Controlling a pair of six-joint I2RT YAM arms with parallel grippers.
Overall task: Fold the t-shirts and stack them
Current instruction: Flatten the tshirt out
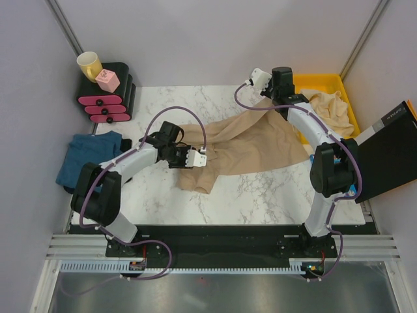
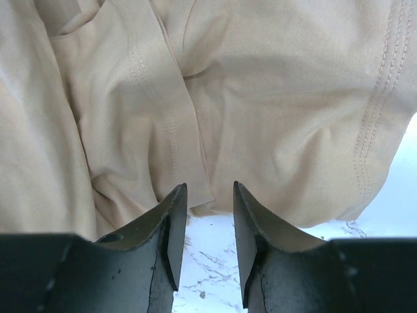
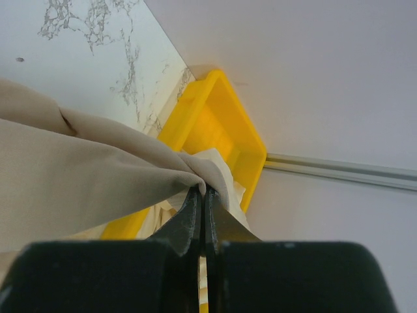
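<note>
Marble-patterned white tabletop (image 1: 260, 195) bears a tan cotton t-shirt (image 1: 260, 143). Right gripper (image 3: 201, 192) pinches its lifted edge; left gripper (image 2: 208, 186) stands parted, empty.

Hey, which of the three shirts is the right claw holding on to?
The tan shirt stretched across the middle of the table, pinched in the right claw. The cream shirt lies in the yellow bin; the blue shirt sits bunched at the left edge.

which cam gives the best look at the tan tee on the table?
Top external: the whole tan tee shows, spread out. Left wrist shows only seams and a hem close up. Right wrist shows only a bunched fold pinched in the right tool.
</note>
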